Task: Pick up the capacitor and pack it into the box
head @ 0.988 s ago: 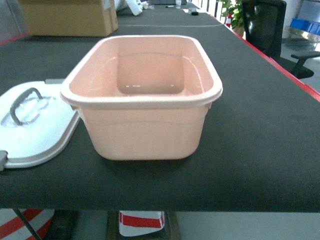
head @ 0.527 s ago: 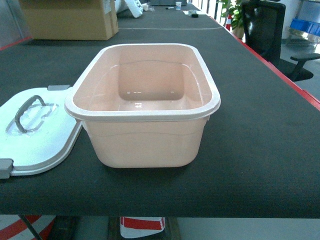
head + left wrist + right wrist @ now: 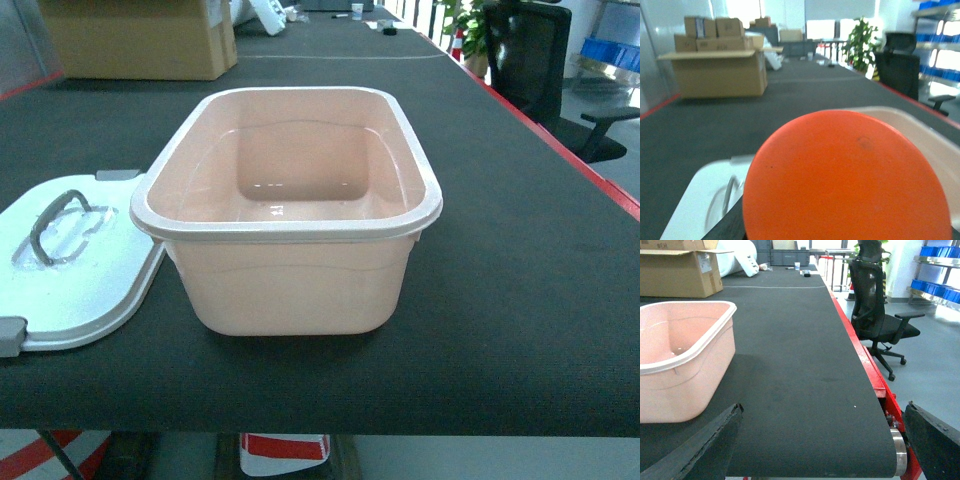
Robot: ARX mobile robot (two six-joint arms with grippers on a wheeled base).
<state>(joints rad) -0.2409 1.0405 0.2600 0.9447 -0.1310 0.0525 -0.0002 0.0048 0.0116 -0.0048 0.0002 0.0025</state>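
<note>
The pink box [image 3: 288,215] is seen open on the black counter [image 3: 520,300], its white lid [image 3: 70,265] lying just beside it. The orange capacitor [image 3: 847,177] fills the left wrist view, up close; whether the left jaws are clamped on it can't be told. The right jaws are spread wide apart, nothing held.

A: What differs from a second ago?
B: The head view shifted: the box [image 3: 288,205] sits lower in frame, showing more of its floor.
A: And the lid [image 3: 70,265] at its 9 o'clock?
B: Shifted down-frame likewise. Since half a second ago, hardly anything moved in the head view.
</note>
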